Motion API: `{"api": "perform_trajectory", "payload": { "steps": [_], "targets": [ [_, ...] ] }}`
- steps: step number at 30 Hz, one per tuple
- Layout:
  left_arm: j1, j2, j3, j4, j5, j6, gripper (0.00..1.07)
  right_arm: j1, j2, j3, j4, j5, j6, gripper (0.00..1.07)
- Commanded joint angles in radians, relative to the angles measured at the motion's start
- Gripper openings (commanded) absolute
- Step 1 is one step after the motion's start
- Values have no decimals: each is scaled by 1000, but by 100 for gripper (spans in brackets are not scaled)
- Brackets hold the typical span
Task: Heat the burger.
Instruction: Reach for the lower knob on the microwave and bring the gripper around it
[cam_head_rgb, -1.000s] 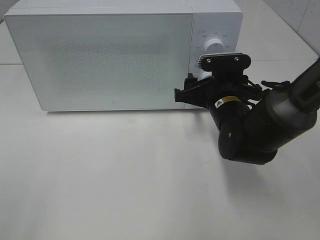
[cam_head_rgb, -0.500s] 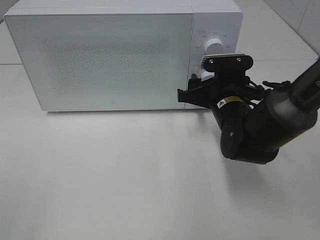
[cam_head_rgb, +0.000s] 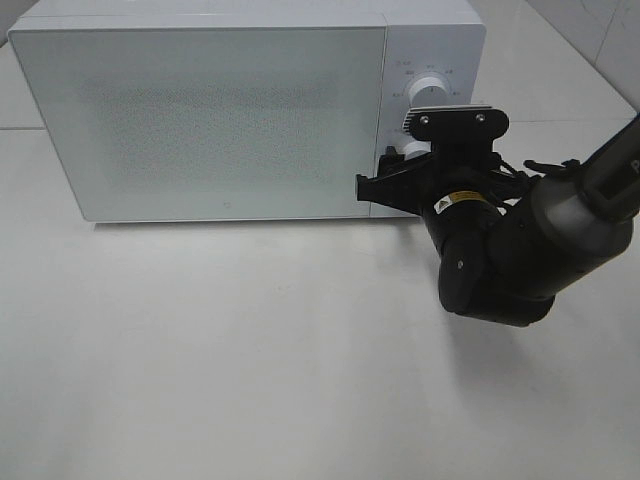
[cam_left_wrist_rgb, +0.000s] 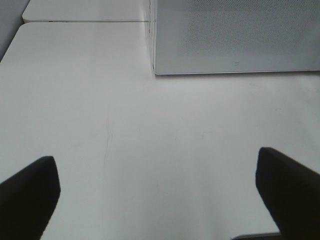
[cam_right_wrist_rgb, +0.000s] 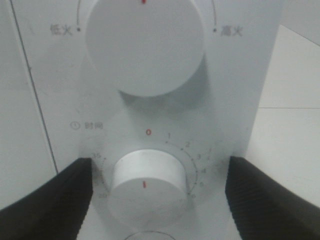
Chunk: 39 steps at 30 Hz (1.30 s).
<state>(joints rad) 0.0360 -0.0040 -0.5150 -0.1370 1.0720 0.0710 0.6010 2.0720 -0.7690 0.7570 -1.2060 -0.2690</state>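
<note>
A white microwave oven (cam_head_rgb: 220, 110) stands along the far edge of the white bench (cam_head_rgb: 250, 350), from near the far left corner to past the middle, with its door (cam_head_rgb: 200, 120) shut. The dotted door front shows nothing of the inside. No view shows the burger, so I cannot tell where it is.

The control panel (cam_head_rgb: 432, 60) is on the oven's right side and has two round white knobs. The upper power knob (cam_right_wrist_rgb: 145, 45) has a red mark at its top, between labels for low and high heat. Below it is the timer knob (cam_right_wrist_rgb: 145, 177), ringed by a scale that starts with a red 0 at the top. Its red line points straight up.

The dark right arm (cam_head_rgb: 500, 260) reaches in from the right edge of the bench, and the right gripper (cam_right_wrist_rgb: 160, 167) is up against the panel. Its two ribbed black fingers (cam_right_wrist_rgb: 50, 200) are spread apart, one on each side of the timer knob. A gap shows between each finger and the knob, so the gripper grasps nothing.

The left gripper (cam_left_wrist_rgb: 160, 195) hangs released over bare bench. Its dark fingertips (cam_left_wrist_rgb: 30, 190) are wide apart, and the oven's lower front-left corner lies ahead of it. The high camera does not show this gripper.
</note>
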Motion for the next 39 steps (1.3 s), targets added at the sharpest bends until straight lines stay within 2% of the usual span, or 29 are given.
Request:
{"api": "perform_trajectory", "payload": {
  "steps": [1,10,23,34,36,38,39],
  "targets": [
    [2,-23,-1,-3,2,-5,100,-7,-3,-17,-19,-122,2,71],
    [2,-23,-1,-3,2,-5,100,-7,-3,-17,-20,-96,-5,63],
    [2,-23,-1,-3,2,-5,100,-6,6,-15,-22,-64,-9,68],
    [2,-23,-1,-3,2,-5,100,-6,6,-15,-22,-49,-9,65],
    [2,-23,-1,-3,2,-5,100,-6,6,-15,-22,-46,-13,56],
    [2,-23,-1,-3,2,-5,100,-6,6,-15,-22,-46,-12,54],
    [2,-23,-1,-3,2,-5,100,-6,6,-15,-22,-37,-13,45]
  ]
}}
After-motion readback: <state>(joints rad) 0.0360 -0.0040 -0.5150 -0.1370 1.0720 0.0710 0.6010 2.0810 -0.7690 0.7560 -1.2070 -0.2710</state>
